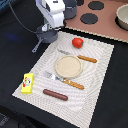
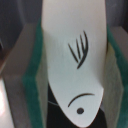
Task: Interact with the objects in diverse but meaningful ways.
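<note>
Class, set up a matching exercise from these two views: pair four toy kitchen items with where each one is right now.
Items:
1. flat white fish
2. red tomato
3. yellow box
4. brown sausage

Places:
A. mat's far edge, beyond the plate
B. between the end effector pads
C. mat's near edge
D. mat corner at the exterior view's left

Pairs: 1-B, 2-A, 3-D, 4-C

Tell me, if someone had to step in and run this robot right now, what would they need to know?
Gripper: shut on the flat white fish, held over the grey saucepan at the placemat's far corner.
On the placemat: red tomato, brown sausage and yellow box, all lying loose.
Plate, fork and knife sit in the middle.
Done: fish picked up.
Left: probably setting it down, maybe into the saucepan; the other toys are still free to handle.
</note>
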